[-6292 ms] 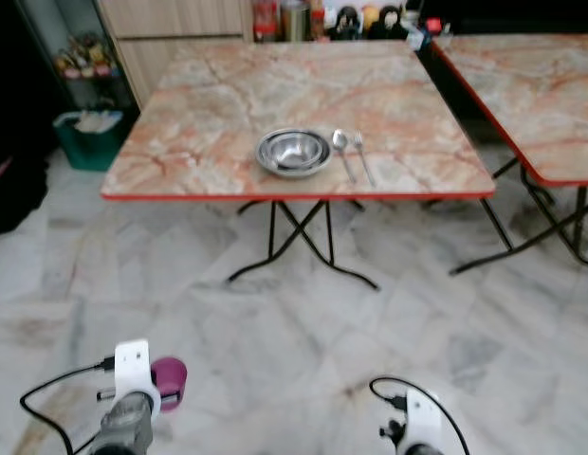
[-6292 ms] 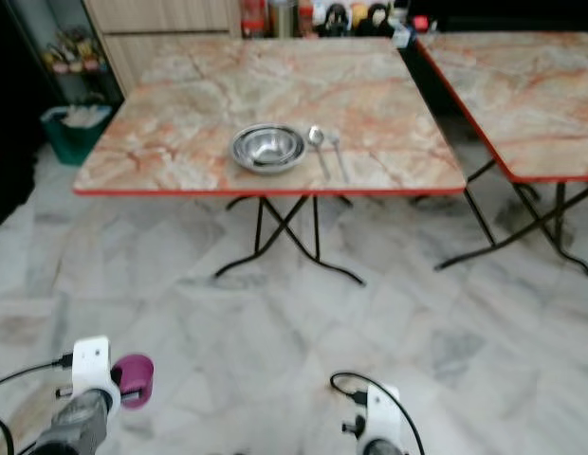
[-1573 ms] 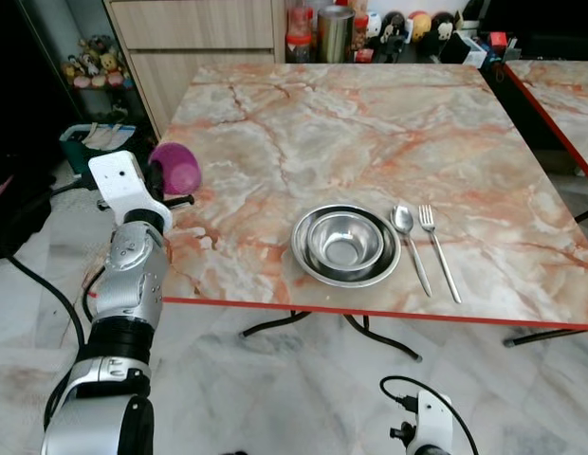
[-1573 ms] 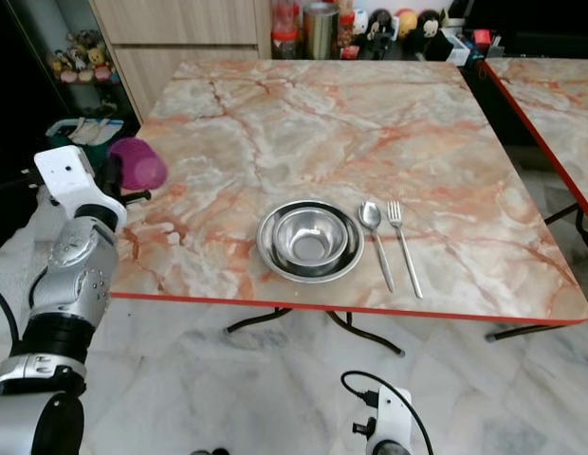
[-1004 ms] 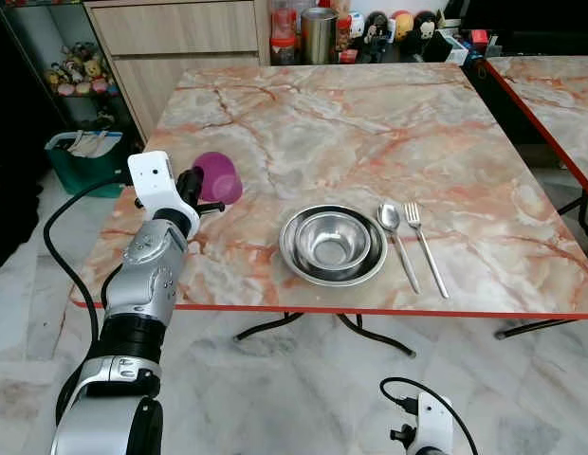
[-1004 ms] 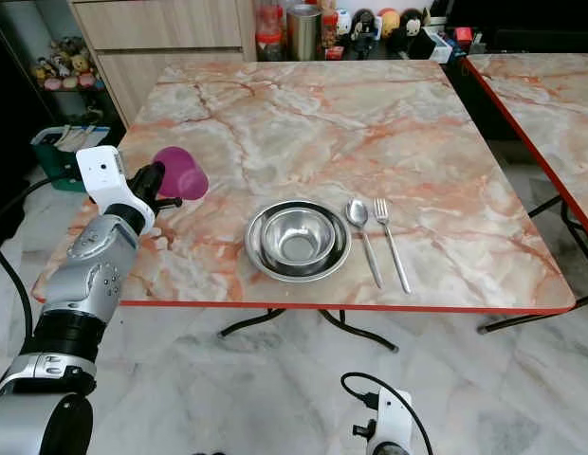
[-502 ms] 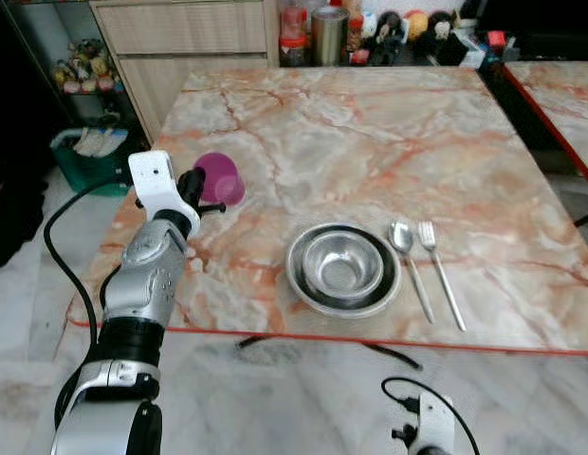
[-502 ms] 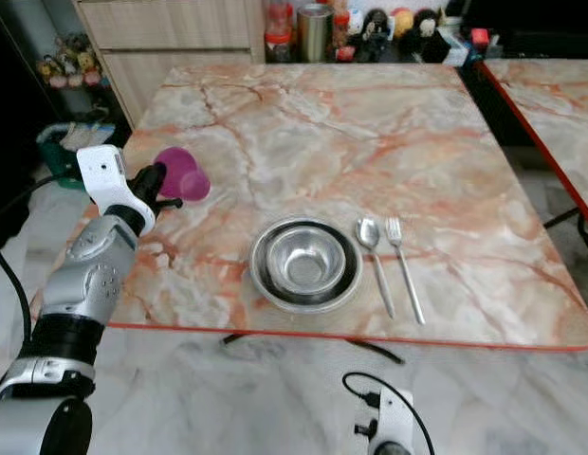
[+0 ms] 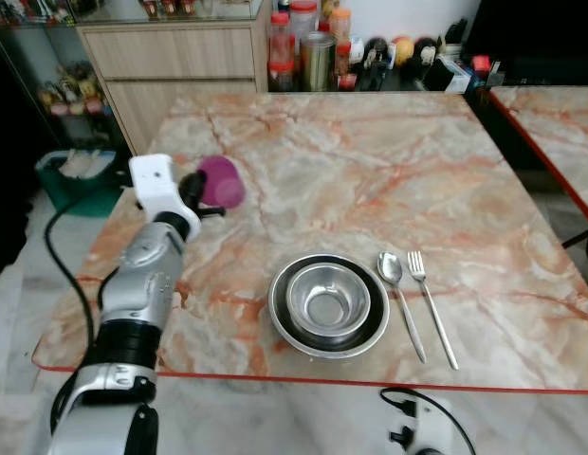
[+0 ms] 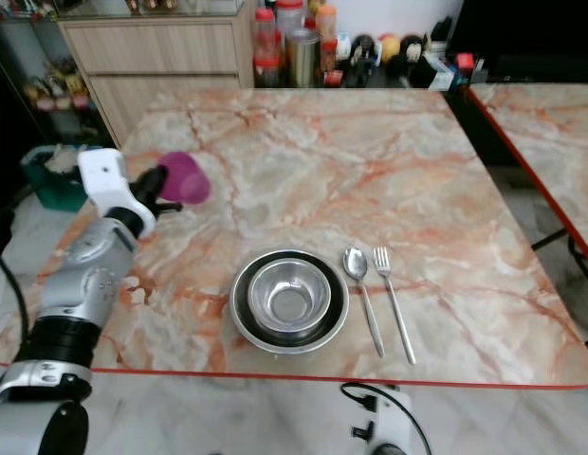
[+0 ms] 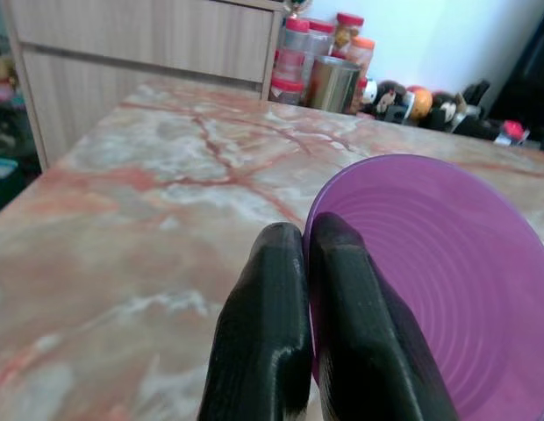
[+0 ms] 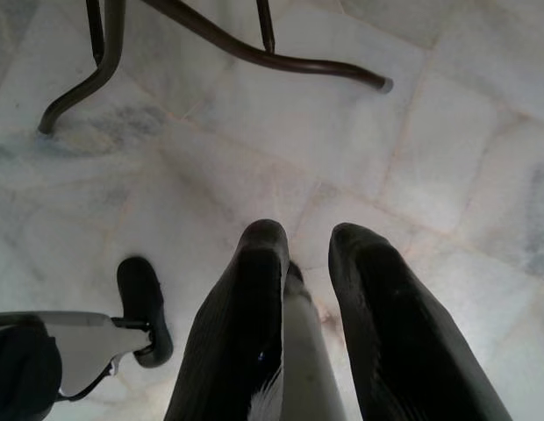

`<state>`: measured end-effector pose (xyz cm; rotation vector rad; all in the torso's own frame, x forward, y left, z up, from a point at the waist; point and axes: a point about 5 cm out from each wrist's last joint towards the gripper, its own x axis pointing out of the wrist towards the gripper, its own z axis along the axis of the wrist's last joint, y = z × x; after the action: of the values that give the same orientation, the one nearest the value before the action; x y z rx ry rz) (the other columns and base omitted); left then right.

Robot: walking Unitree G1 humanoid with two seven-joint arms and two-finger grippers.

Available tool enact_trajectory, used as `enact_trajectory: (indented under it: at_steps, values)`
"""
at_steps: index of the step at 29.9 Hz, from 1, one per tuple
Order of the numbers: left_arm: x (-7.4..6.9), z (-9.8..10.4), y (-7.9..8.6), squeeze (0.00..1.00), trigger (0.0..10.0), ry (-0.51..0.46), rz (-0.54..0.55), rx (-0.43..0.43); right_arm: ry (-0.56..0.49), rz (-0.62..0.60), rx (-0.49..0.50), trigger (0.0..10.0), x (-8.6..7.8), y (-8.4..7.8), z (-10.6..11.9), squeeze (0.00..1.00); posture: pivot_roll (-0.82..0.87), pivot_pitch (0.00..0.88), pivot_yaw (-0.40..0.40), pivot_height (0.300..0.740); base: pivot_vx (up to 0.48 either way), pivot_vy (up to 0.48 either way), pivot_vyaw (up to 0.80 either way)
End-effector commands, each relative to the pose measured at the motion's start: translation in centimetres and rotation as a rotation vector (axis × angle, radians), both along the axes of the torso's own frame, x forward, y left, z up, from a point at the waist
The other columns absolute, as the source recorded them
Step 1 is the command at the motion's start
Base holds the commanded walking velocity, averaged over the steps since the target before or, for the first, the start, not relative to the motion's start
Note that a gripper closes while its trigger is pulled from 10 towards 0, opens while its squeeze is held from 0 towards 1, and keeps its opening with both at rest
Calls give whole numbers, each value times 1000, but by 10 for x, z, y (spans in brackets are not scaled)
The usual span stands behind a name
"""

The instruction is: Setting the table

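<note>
Purple cup [image 9: 221, 181] is held on its side by its rim in the closed left pincer [image 11: 309, 289], above the tabletop [image 9: 389, 180], up-left of the steel bowls [image 9: 327, 303].

Purple cup [image 9: 220, 181], silver bowls [image 9: 328, 303], orange-veined marble table [image 9: 389, 180].

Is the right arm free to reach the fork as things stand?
Probably, but not at once. The right gripper hangs low over the floor, empty, below the table edge. The fork lies near that edge, right of the spoon, nothing covering it.
</note>
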<state>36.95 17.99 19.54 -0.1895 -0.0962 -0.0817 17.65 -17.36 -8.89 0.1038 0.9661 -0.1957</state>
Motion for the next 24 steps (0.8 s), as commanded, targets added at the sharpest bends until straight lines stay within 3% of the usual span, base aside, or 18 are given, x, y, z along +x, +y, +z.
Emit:
enact_trajectory:
  at_steps: [1, 10, 16, 24]
  values:
    - [1, 4, -9, 0, 10000, -2, -32, 21, 6, -7, -19, 10000, -1, -8, 0, 0, 43, 89, 40, 740, 0, 0, 0]
    - [4, -6, 0, 0, 10000, 178, -19, 91, 6, -5, -20, 10000, 0, -9, 1, 0, 53, 105, 36, 740, 0, 0, 0]
    - [16, 5, -4, 0, 10000, 215, -10, 104, 4, -5, -19, 10000, 0, -9, 1, 0, 54, 109, 38, 740, 0, 0, 0]
    - [20, -3, -12, 0, 10000, 340, -65, 154, 5, -9, -18, 10000, 0, -8, 1, 0, 46, 104, 46, 740, 0, 0, 0]
